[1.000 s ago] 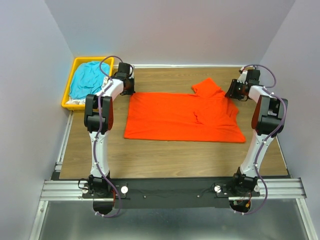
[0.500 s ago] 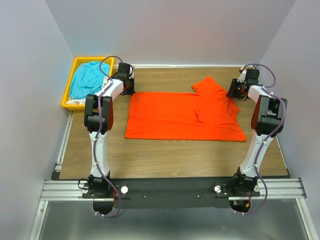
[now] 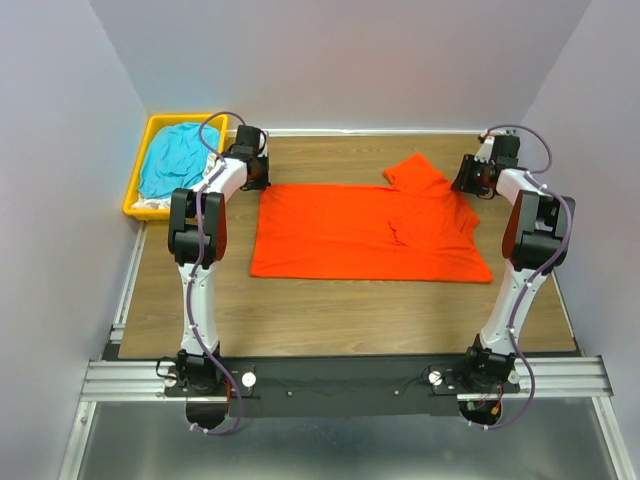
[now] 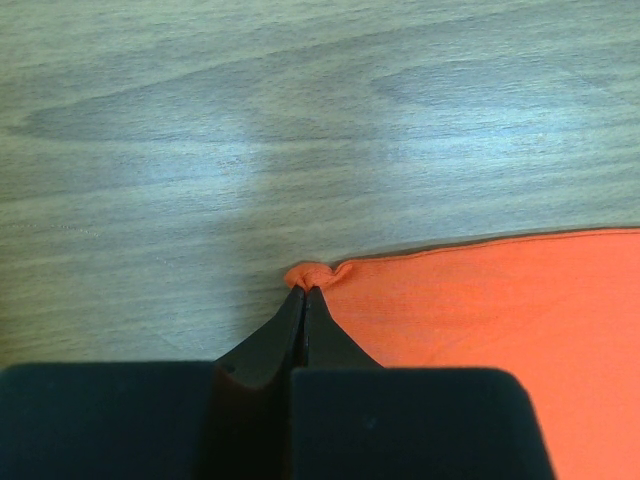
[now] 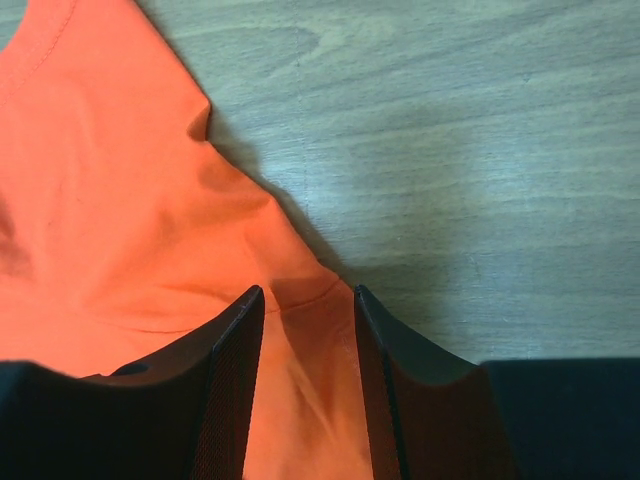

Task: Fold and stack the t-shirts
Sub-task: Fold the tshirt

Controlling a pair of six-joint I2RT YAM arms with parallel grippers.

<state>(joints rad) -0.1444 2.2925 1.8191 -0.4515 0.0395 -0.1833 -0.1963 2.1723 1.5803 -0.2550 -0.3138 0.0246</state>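
- Your yellow bin (image 3: pixel 131 190), far-left table (image 3: pixel 330 310) corner: teal t-shirt (image 3: pixel 175 160) inside, white fabric (image 3: pixel 150 203) at its near end.
- Orange t-shirt (image 3: pixel 360 235): spread flat mid-table, outside the bin.
- Your left gripper (image 4: pixel 303 295): clamped on its corner.
- Your right gripper (image 5: pixel 308 300): jaws apart, straddling its edge.

A wood-grain surface (image 3: pixel 330 310) is enclosed by pale walls (image 3: pixel 350 60) at 9, 12 and 3 o'clock; a metal rail (image 3: pixel 100 378) is fixed at 6.
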